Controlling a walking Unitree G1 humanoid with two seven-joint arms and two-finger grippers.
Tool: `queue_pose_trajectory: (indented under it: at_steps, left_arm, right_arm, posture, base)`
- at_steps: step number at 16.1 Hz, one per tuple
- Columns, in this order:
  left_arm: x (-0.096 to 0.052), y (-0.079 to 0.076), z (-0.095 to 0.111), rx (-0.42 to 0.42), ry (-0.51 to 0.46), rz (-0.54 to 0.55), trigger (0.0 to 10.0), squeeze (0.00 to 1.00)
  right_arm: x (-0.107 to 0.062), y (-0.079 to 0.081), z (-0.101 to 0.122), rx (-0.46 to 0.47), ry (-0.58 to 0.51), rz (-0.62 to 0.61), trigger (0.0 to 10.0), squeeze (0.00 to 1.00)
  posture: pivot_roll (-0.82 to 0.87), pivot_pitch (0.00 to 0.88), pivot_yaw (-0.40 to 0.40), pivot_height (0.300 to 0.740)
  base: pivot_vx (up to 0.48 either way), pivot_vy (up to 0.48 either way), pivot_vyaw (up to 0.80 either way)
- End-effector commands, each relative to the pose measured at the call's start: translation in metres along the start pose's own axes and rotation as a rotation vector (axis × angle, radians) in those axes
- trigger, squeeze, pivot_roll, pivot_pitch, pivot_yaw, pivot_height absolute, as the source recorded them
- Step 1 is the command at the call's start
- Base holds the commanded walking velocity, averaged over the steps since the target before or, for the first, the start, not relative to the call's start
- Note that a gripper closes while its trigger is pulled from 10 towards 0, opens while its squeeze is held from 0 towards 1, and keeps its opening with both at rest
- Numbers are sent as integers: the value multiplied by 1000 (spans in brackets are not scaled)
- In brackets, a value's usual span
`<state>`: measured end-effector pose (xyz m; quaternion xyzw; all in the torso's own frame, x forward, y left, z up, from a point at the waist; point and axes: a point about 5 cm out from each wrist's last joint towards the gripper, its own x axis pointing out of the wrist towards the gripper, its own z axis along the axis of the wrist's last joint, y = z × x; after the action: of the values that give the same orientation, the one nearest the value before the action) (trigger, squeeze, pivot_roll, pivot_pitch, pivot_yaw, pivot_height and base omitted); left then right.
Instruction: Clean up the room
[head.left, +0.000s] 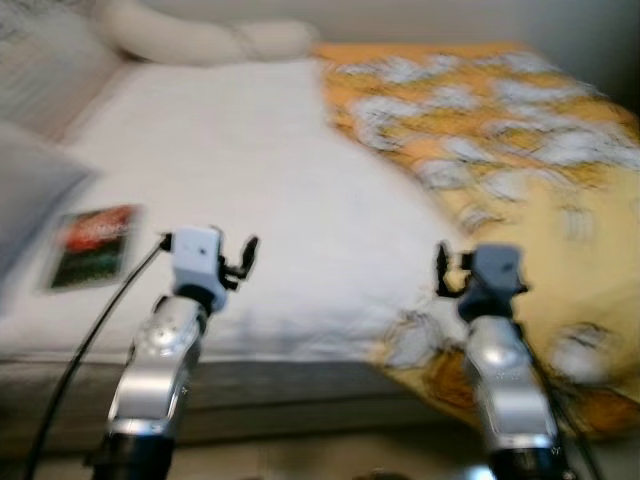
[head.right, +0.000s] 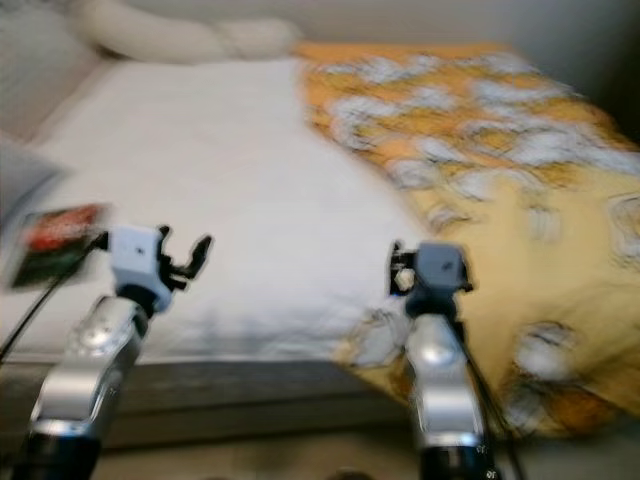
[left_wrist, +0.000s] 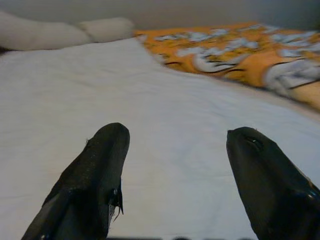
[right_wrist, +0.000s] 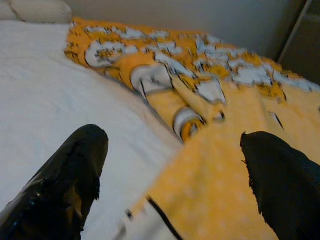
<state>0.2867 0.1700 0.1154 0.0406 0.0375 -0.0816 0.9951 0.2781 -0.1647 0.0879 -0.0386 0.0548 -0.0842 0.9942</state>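
- Two silver arms reach ahead of us toward a bed (head.left: 250, 180) spread with a smooth white sheet; the head views are blurred.
- Our left hand (left_wrist: 175, 165) hovers above the white sheet near the bed's near edge, its two black, matte, tapering fingers (left_wrist: 95, 175) set well apart and holding nothing.
- Our right hand (right_wrist: 175, 170) hangs over the line where the sheet meets a rumpled blanket (head.left: 520, 150), fingers likewise spread wide and empty.
- The blanket is soft, orange-yellow with white and grey blotched patterning, covering the bed's right side and drooping over the near edge.
- A flat rectangular item (head.left: 92, 245), red above and dark green below, lies on the sheet toward the left, beside a grey cushion (head.left: 30, 190); we cannot tell what it is.
- A long, plump cream pillow (head.left: 200, 38) lies along the far end of the bed.
- The right wrist view adds the blanket's black-outlined pattern shapes and fine dotted weave, lost in the head views' blur.
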Motion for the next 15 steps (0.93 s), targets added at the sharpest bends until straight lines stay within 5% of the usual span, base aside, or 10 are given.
queue_pose_trajectory:
  at_steps: [1,10,11,15]
  left_arm:
    - [1,2,1,0,-4,-1,10000,0]
    - [2,6,-3,2,10,3,10000,0]
    - [1,6,-6,-2,16,-1,10000,0]
    - [1,6,-15,12,51,-30,10000,0]
  right_arm:
    - [3,3,3,22,3,26,10000,1000]
    - [7,15,-4,-25,70,126,10000,1000]
    - [8,16,-7,-46,97,136,10000,0]
    - [7,19,-17,-65,169,185,10000,0]
  posture:
    - [-33,0,19,740]
    - [-30,0,15,740]
    - [-28,0,12,740]
    - [-25,0,3,740]
  base:
    - [277,0,0]
    - [291,0,0]
    - [285,0,0]
    - [0,0,-505]
